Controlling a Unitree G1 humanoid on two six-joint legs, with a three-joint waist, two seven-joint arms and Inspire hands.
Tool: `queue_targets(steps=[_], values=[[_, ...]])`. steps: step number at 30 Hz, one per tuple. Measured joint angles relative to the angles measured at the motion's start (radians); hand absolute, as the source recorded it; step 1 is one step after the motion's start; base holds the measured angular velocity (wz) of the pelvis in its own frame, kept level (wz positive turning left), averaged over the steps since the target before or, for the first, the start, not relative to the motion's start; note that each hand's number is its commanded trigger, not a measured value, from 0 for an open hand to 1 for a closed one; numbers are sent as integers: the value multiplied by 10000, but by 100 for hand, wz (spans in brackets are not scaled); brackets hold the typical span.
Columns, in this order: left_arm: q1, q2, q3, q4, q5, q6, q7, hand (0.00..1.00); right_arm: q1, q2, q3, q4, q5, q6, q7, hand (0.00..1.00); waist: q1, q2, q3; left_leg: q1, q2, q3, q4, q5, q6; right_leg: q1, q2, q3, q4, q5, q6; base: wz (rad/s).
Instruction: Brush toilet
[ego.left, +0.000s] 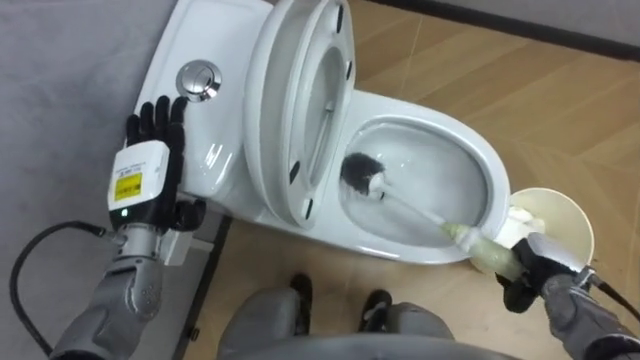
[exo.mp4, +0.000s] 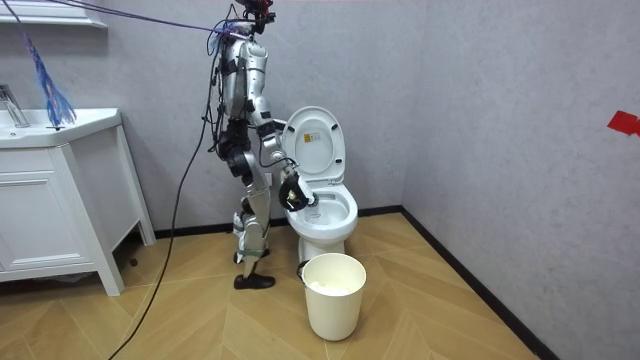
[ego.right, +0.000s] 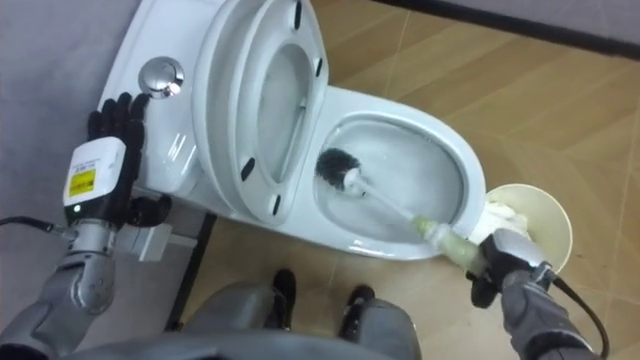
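A white toilet (ego.left: 455, 145) stands with its lid and seat (ego.left: 300, 100) raised against the cistern. My right hand (ego.left: 528, 270) is shut on the pale handle of a toilet brush (ego.left: 430, 220), at the bowl's near right rim. The brush's dark bristle head (ego.left: 362, 176) sits inside the bowl, low against its back wall. My left hand (ego.left: 155, 165) is open, its straight fingers resting flat on the cistern top beside the round flush button (ego.left: 199, 80). In the room view I stand at the toilet (exo.mp4: 325, 215), bent toward it.
A cream round bin (ego.left: 555, 220) stands on the wood floor just right of the bowl, seen also as the bin (exo.mp4: 333, 295) in front of the toilet. A white sink cabinet (exo.mp4: 55, 200) stands at the room view's left. Grey walls close in behind.
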Motion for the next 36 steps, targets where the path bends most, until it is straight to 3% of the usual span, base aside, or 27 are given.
queue_targets(steps=[4, 7, 15, 19, 21, 23, 28, 31, 34, 36], values=[[225, 295, 2, -122, 51, 174, 15, 0, 854, -17, 81, -958, -854, 246, 13, 100, -78, -229, -158, 71, -1, 190, -216, 69, 40, -109, 2, 175, 15, 56, 9, -12], [264, 304, 39, -84, 15, 209, 37, 0, 1276, -73, 75, -1335, -1126, 454, 72, 100, -52, -362, -230, 162, 18, 286, -303, 104, 50, -40, 23, 225, -78, 137, 4, -9], [-21, 346, -56, -9, -13, 331, 24, 0, 1012, -197, 502, -1303, -1153, 801, 211, 100, -103, -435, -202, -72, 27, 149, -146, 101, 58, -120, 31, 129, -71, 203, -3, 3], [-499, 384, -264, -87, 1, 332, 70, 0, 276, -491, 1025, -842, -727, 1005, 235, 100, 87, -455, -189, -715, 19, 19, 162, 168, 84, -631, -40, -86, 93, 263, -44, 12], [-835, 377, -326, -134, 15, 331, 87, 0, -151, -701, 1163, -755, -667, 1009, 314, 100, 259, -415, -138, -1129, 55, -62, 478, 163, 86, -909, -36, -184, 192, 276, -67, 16], [-1413, 394, -603, -219, 0, 334, 87, 0, -1010, -1122, 1721, -207, -314, 1003, 299, 100, 361, -289, -19, -1793, 47, -351, 863, 162, 87, -1349, -44, -335, 360, 306, -107, 27], [-2360, 447, -1010, -515, -130, 275, 188, 0, -2717, -1699, 2669, 515, 112, 1093, 288, 100, 882, -197, 126, -3025, 124, -598, 1351, 212, 78, -2407, -202, -641, 853, 325, -232, 12], [-2925, 485, -1238, -752, -229, 156, 188, 0, -3667, -1824, 2939, 889, 389, 1132, 305, 100, 1209, -206, 180, -3716, 85, -739, 1665, 267, 46, -3040, -229, -682, 1204, 287, -291, 16], [-3345, 826, -1466, -922, -332, 63, 261, 0, -4782, -1949, 3229, 1190, 723, 1396, 299, 100, 1404, -294, 344, -4054, -17, -805, 1704, 401, 33, -3503, -387, -690, 1559, 250, -354, 6], [-3466, 897, -1552, -1002, -448, 63, 347, 0, -5339, -1950, 3236, 1345, 835, 1426, 288, 100, 1422, -351, 390, -4207, -23, -800, 1771, 423, 33, -3663, -413, -688, 1681, 236, -368, 3]])
